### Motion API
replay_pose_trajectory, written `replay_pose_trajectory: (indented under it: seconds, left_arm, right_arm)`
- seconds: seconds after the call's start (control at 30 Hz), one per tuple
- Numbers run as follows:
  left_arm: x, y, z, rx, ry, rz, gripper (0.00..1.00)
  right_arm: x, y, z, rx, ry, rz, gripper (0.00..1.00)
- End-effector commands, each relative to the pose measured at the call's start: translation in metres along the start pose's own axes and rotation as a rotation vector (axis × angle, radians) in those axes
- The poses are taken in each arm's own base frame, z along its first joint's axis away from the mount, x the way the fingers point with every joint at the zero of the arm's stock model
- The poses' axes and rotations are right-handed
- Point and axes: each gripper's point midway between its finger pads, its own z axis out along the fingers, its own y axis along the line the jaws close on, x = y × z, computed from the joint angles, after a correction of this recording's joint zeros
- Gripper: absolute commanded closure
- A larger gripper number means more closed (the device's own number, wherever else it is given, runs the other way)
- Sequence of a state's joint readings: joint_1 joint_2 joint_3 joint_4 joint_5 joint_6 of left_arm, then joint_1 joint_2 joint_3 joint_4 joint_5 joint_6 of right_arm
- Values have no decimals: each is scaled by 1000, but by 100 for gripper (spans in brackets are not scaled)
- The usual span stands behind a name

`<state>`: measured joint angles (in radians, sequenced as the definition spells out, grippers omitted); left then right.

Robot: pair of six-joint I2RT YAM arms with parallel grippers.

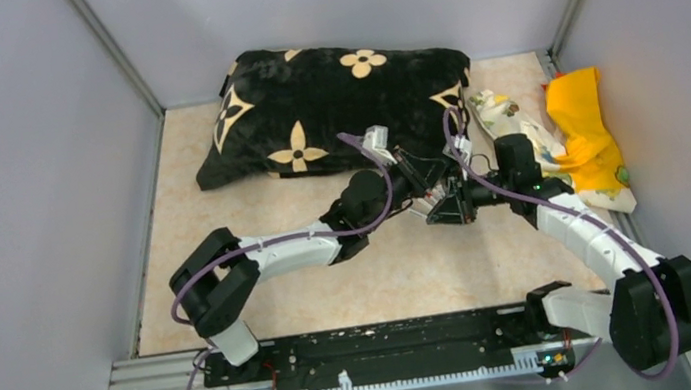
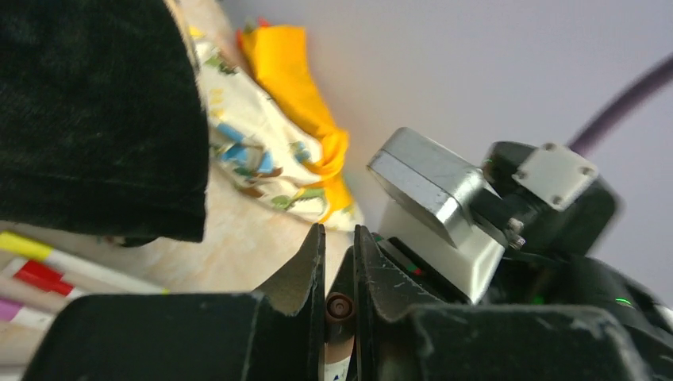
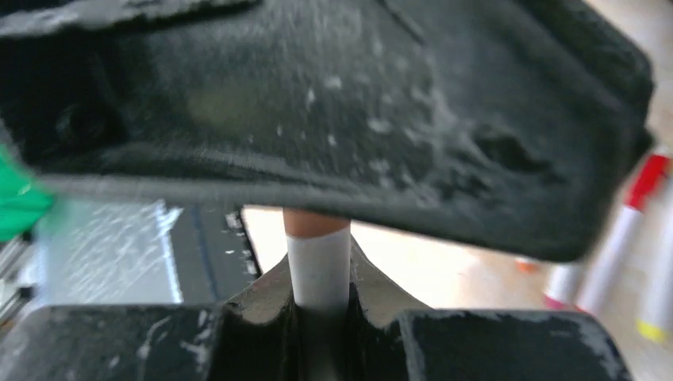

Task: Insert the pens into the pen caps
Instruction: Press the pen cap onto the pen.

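- At centre of the top view, just below the flower-patterned black cushion, we see a white, brown-tipped pen pinched by the right gripper.
- The left gripper clamps what seems a brown cap.
- Other pens lie lower left in the left wrist view.

Robot lab enclosure: plain grey panel walls around a beige tabletop, aluminium mounting rail.

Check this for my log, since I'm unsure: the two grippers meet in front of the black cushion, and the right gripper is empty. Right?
Wrong on one point: the right gripper is not empty. The right wrist view shows it shut on a white pen. The rest stands.
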<state>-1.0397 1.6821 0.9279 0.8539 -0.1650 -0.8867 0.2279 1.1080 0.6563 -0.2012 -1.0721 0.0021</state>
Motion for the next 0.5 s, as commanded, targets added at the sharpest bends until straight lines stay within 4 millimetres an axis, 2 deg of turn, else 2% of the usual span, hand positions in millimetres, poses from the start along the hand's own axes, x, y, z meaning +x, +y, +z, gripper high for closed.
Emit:
replay_pose_trajectory:
  seconds: [0.0, 0.1, 0.2, 0.3, 0.47]
  left_arm:
    - [211, 20, -91, -133, 797, 61, 100]
    - [221, 22, -93, -135, 817, 60, 100]
    - [216, 21, -98, -114, 805, 65, 100]
    - [211, 19, -104, -97, 796, 78, 100]
    - [202, 13, -106, -68, 766, 75, 100]
  right_arm:
    - [-131, -41, -29, 418, -247, -457, 100]
    - [-136, -46, -34, 460, -257, -459, 100]
    - [-136, -48, -38, 463, -267, -432, 100]
    - [-136, -47, -39, 421, -283, -394, 100]
    - [-126, -30, -31, 265, -286, -381, 100]
